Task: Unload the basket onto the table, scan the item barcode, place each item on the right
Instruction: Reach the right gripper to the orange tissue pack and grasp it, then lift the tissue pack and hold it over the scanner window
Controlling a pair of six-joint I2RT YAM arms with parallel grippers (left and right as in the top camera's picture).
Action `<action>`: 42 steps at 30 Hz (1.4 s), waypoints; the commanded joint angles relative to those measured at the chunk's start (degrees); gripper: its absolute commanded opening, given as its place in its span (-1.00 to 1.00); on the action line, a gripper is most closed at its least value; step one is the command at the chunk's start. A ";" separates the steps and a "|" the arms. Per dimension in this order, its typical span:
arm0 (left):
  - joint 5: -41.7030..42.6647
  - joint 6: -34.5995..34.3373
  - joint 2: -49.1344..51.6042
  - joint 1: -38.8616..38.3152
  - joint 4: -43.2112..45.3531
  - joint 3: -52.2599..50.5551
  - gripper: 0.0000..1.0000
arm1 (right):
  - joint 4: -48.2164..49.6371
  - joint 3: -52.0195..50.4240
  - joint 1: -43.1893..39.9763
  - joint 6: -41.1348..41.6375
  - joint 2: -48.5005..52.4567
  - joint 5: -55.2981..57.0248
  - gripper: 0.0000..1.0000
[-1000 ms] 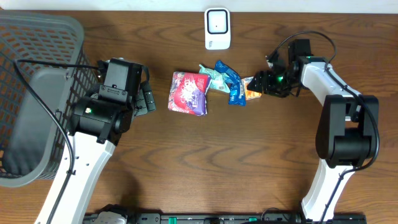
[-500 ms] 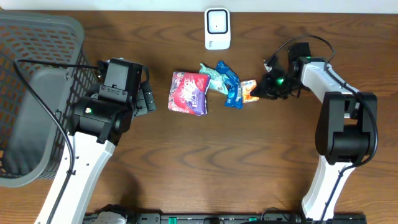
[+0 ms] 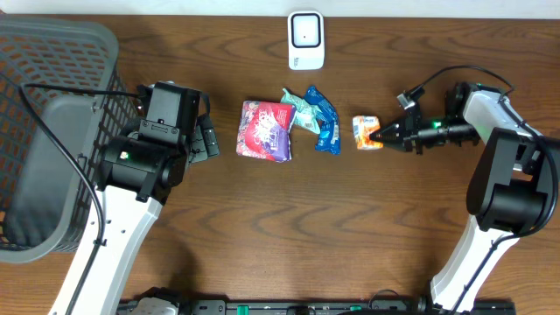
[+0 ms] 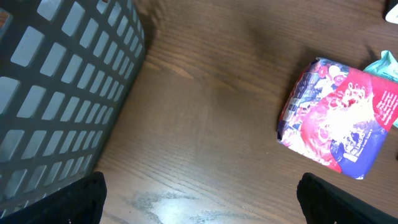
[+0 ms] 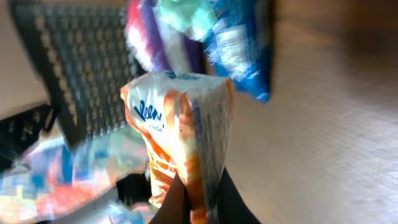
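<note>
The grey mesh basket [image 3: 35,61] occupies the left side of the table [image 3: 289,227]; its left wall and near corner are cut off by the overhead frame. Just beside it, the left gripper [image 3: 206,138] stands with its jaws fully spread and nothing between them. In the left wrist view the two dark fingertips [image 4: 348,202] show, at the bottom corners, with bare wood between them. To their right lies the red-and-purple packet [image 3: 265,131], flat on the table; its print is too small to read. A teal packet [image 3: 300,109] touches its upper right corner and partly overlaps a blue packet [image 3: 325,122], so the edges of each are hidden where they cross. The white scanner [image 3: 306,39] sits at the far edge of the table, apart from this cluster. Right of the blue packet, separate from it, is the orange-and-white packet [image 3: 366,133], the item in hand. The right gripper [image 3: 382,134] is clamped on its right end, jaws closed tight on the wrapper. The right wrist view is blurred: blue lettering on the packet is only partly legible, no barcode can be made out, and whether the packet rests on the table cannot be determined.
</note>
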 commanded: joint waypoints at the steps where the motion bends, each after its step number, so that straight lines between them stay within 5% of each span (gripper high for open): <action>1: -0.72 -0.28 0.22 0.24 -0.22 -0.13 0.96 | -9.03 0.39 1.81 -27.50 0.63 -3.17 -0.98; 5: -0.72 -0.28 0.22 0.24 -0.20 -0.13 0.96 | -22.23 0.39 4.33 -48.87 0.63 -3.19 -0.98; 7: -0.72 -0.28 0.22 0.24 -0.20 -0.13 0.96 | -23.96 0.39 5.25 -51.80 0.63 -3.23 -0.98; 22: -0.72 -0.28 0.22 0.24 -0.20 -0.13 0.96 | -23.10 1.33 6.62 -47.50 0.63 -6.75 -0.97; 28: -0.72 -0.28 0.22 0.24 -0.20 -0.13 0.96 | -13.68 9.07 8.39 -23.87 0.63 -5.97 -0.97; 30: -0.72 -0.28 0.22 0.24 -0.20 -0.13 0.96 | -5.90 12.70 9.90 -7.50 0.61 0.90 -0.97; 33: -0.72 -0.28 0.22 0.24 -0.20 -0.13 0.96 | 5.29 18.40 13.77 22.38 0.63 26.47 -0.98; 39: -0.72 -0.28 0.22 0.24 -0.20 -0.13 0.96 | 12.04 30.01 23.04 35.80 0.63 56.94 -0.98; 42: -0.74 -0.28 0.22 0.24 -0.20 -0.13 0.95 | 17.55 33.27 26.75 35.91 0.61 68.41 -0.98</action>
